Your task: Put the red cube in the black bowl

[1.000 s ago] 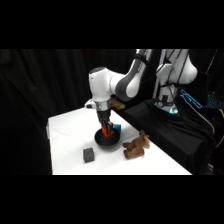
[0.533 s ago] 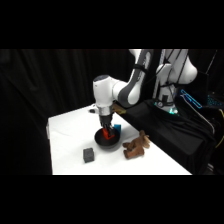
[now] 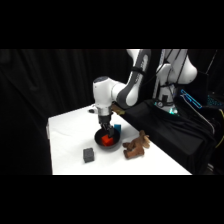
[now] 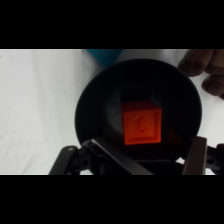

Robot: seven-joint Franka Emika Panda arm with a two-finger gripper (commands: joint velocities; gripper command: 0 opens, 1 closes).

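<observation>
The red cube (image 4: pixel 142 123) lies on the floor of the black bowl (image 4: pixel 95 100), a little right of its middle, with one face up. My gripper (image 4: pixel 150 154) hangs just above the bowl and is open. Its two fingers (image 4: pixel 197 156) stand wide apart on either side of the cube and do not touch it. In the side view the gripper (image 3: pixel 105 128) comes straight down over the black bowl (image 3: pixel 116 145), and the red cube (image 3: pixel 106 141) shows below it.
A dark grey cube (image 3: pixel 89 155) sits left of the bowl near the table's front edge. A small teal-blue cube (image 3: pixel 117 128) is right behind the bowl. A brown plush toy (image 3: pixel 136 145) lies close to the bowl's right side.
The arm's wrist has shifted slightly to the right above the bowl. The red cube stays in the bowl.
</observation>
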